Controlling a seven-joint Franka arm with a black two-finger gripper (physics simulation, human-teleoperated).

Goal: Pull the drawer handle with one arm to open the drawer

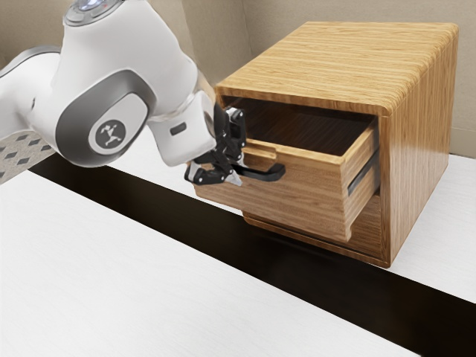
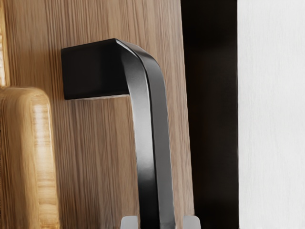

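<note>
Currently, the gripper point(image 1: 223, 175) is closed narrowly on the black drawer handle point(image 1: 262, 172), near the bar's end at 9 o'clock in the exterior view. In the wrist view the handle point(image 2: 147, 143) runs down between the two fingertips point(image 2: 129, 222), though full contact on the far side cannot be confirmed. The upper drawer point(image 1: 297, 190) stands partly out of the wooden cabinet point(image 1: 416, 111), which is set on the table point(image 1: 111, 282).

The opening appears well begun but not finished. The pull is best kept straight along the slides, toward 8 o'clock in the exterior view. No lift or twist should be added. Because the bar is gripped off-centre, racking of the drawer should be watched for, and firm pressure held.
</note>
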